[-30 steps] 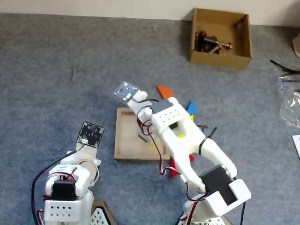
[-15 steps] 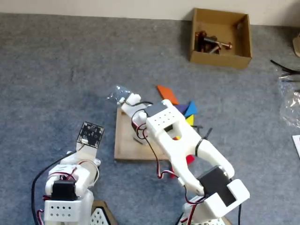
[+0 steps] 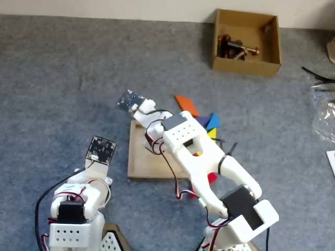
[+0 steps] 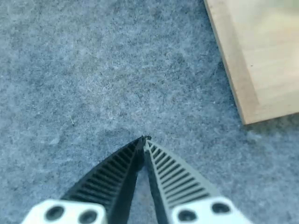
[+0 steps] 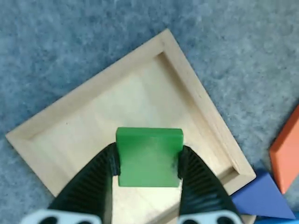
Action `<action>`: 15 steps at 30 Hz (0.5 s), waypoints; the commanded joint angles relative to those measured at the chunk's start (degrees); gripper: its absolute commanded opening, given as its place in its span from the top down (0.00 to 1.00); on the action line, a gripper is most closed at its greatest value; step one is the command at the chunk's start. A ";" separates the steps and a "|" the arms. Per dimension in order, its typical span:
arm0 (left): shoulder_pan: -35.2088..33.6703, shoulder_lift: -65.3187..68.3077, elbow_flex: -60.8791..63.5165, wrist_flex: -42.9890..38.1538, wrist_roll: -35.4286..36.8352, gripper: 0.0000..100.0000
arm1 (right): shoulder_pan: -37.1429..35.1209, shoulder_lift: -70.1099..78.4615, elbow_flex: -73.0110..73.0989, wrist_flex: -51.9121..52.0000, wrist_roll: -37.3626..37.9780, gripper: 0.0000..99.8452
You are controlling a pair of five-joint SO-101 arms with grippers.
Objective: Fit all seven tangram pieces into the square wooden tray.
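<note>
My right gripper is shut on a green square piece and holds it above the inside of the square wooden tray. In the high view that arm stretches over the tray, covering its right side. An orange piece, a purple piece, a blue piece and a yellow piece lie on the carpet just past the tray's far right corner. A red piece pokes out under the arm. My left gripper is shut and empty, low over the carpet beside the tray's corner.
A cardboard box with small odds and ends stands at the back right. A plastic bag and cables lie at the right edge. Grey carpet stretches left of the tray.
The right arm has swung left and slightly farther back over the tray, carrying the green piece with it. The left arm has stayed where it was.
</note>
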 commanded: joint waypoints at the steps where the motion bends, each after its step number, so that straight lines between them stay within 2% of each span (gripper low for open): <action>1: -0.22 -0.40 1.19 0.26 0.44 0.99 | -0.75 -0.66 -0.75 -1.27 -0.62 0.99; 15: -0.22 -0.40 1.19 0.26 0.44 0.99 | -0.75 -0.66 -0.57 -1.19 -0.97 0.78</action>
